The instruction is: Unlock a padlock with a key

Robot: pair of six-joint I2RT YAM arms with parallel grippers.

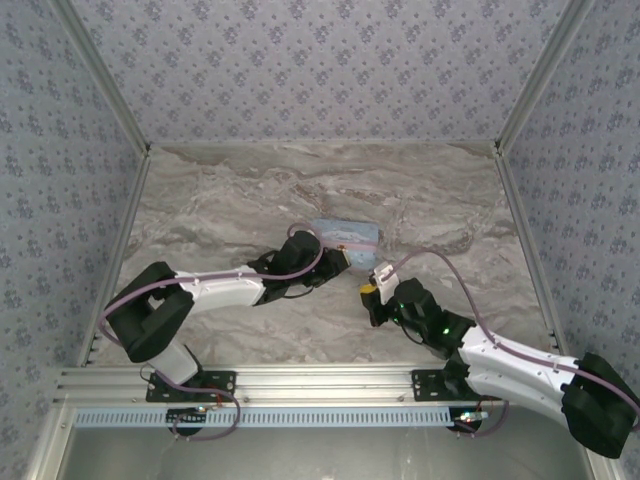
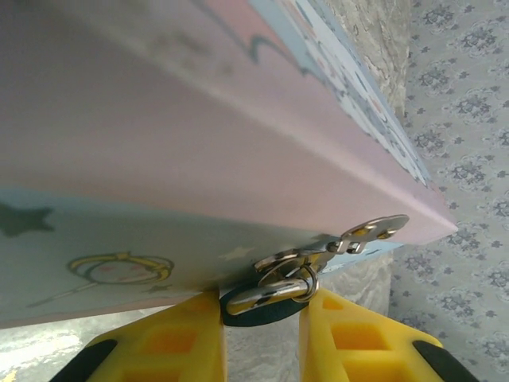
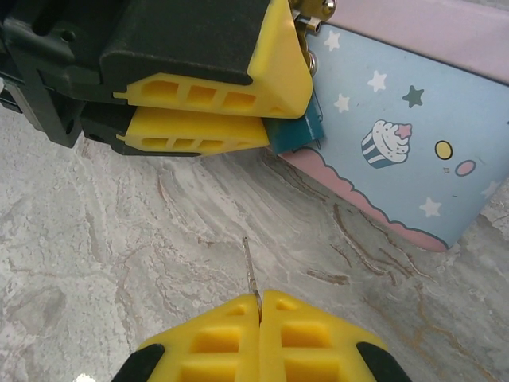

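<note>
Tin (image 3: 413, 151) is light blue with a pink lid and pink scalloped edge, printed with white and dark stars, a cupcake and pastel dots. Padlock (image 3: 296, 131) is blue-teal with a shiny silver shackle (image 2: 278, 288), and the key (image 3: 250, 267) is thin dark grey. Left gripper (image 2: 262, 326) and right gripper (image 3: 260, 314) have bright yellow fingers on black; the arms (image 1: 225, 290) are white and black with lilac cables (image 1: 240, 272), the table (image 1: 220, 200) is grey-beige marble with brown veins, and the walls (image 1: 320, 60) are grey-blue with a small flower print.

Marble table (image 1: 220, 200) (grey-veined); a light-blue tin (image 1: 350, 233) lies on it.
</note>
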